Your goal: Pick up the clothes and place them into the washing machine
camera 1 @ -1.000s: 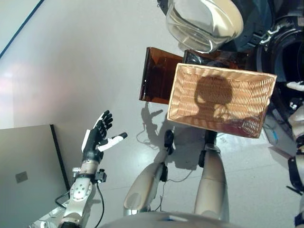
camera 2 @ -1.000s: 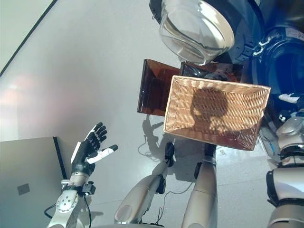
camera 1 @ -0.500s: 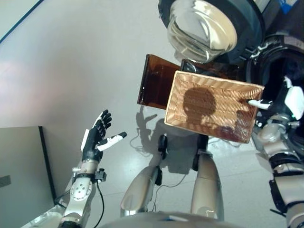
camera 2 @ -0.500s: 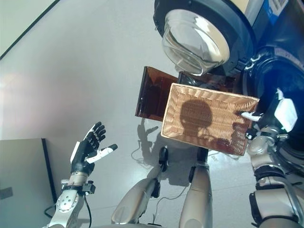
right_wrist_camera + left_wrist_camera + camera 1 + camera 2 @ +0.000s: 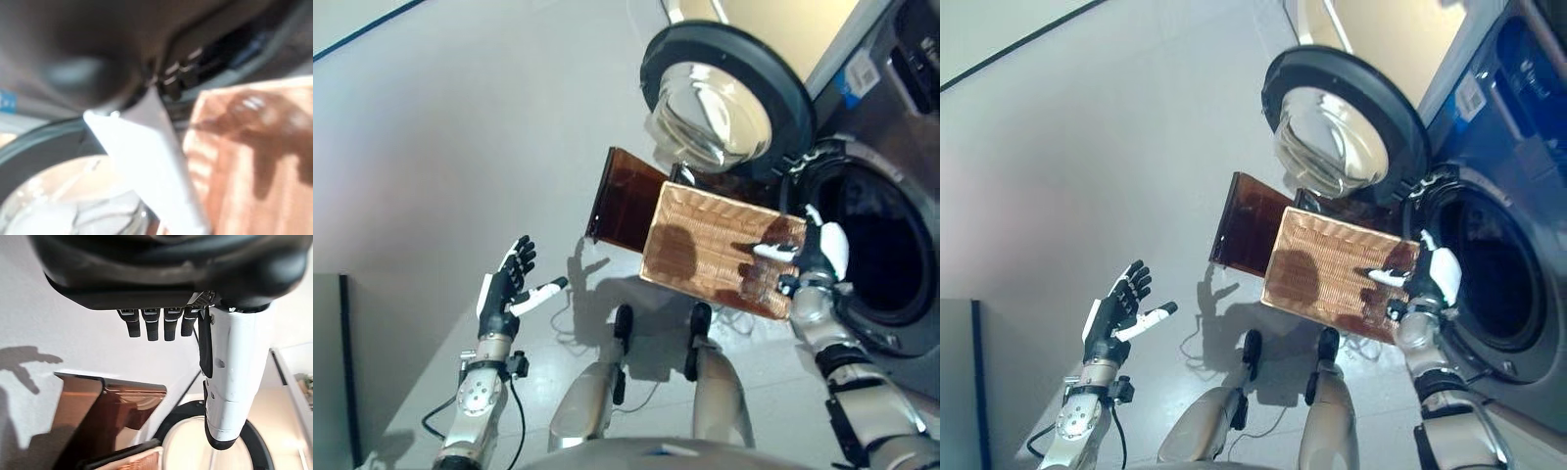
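The right hand's fingers were hidden behind its back; the drum interior was too dark to tell its contents.

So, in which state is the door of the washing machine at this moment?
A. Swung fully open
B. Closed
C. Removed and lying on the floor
A: the round glass door stands swung wide from the washing machine, leaving the dark drum opening exposed beside the wicker basket.

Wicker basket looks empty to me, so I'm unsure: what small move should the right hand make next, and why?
Probably draw the right hand back from the basket. No clothes show in it, and the hand holds nothing beside the washing machine's open drum.
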You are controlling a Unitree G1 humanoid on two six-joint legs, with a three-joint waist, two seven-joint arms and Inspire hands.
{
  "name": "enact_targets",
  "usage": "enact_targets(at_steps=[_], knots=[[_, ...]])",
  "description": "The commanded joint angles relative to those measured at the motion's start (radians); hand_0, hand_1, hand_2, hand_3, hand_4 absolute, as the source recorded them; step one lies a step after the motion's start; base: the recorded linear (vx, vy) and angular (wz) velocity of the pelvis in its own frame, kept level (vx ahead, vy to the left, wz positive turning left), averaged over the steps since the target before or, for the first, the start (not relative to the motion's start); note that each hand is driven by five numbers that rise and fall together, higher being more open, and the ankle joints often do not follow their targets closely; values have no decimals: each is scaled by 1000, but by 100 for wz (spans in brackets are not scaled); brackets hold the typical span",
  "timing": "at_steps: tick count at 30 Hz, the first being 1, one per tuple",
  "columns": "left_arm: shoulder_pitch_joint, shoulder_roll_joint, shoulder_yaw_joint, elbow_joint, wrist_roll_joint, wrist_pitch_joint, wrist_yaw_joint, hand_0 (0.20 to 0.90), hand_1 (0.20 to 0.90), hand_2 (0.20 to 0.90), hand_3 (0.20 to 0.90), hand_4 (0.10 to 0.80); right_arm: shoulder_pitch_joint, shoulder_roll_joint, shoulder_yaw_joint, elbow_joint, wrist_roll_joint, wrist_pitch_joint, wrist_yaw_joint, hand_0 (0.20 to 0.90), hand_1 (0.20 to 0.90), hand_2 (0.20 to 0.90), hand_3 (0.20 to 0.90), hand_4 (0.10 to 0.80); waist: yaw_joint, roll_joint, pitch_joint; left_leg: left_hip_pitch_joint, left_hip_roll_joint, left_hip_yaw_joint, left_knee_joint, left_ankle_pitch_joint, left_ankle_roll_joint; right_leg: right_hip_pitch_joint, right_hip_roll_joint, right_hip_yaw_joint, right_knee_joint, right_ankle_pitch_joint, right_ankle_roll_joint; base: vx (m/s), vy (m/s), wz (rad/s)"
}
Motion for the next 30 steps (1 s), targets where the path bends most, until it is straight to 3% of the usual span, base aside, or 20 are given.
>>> enact_targets(at_steps=[1, 6, 15, 30], knots=[[-5, 25, 76, -12, 15, -54, 36, 900, 900, 900, 900, 800, 23, -19, 4, -56, 67, -86, 12, 900, 900, 900, 900, 800, -4, -49, -73, 14, -30, 10, -11, -79, -45, 85, -1, -4, -110, -9, 35, 79, 11, -4], [-26, -5, 85, 49, 29, -38, 51, 900, 900, 900, 900, 800, 86, 98, -60, -63, 225, -124, 59, 900, 900, 900, 900, 800, -18, -85, -110, 63, -24, 24, -11, -93, -42, 163, 9, -9, -175, 6, 38, 71, 25, -7], [-61, -28, 86, 230, 60, -3, 76, 900, 900, 900, 900, 800, 166, 213, -115, -60, 407, -149, 161, 900, 900, 900, 900, 800, -23, -128, -197, 175, -22, 67, -11, -131, -23, 277, 24, 18, -231, 13, 42, 69, 26, -19], [-66, -48, 97, 398, 67, 15, 78, 900, 900, 900, 900, 800, 276, 280, -131, -67, 415, -134, 218, 900, 900, 900, 900, 800, -31, -161, -308, 312, -17, 122, -10, -163, -13, 396, 48, 50, -242, -14, 39, 14, 2, -11]])
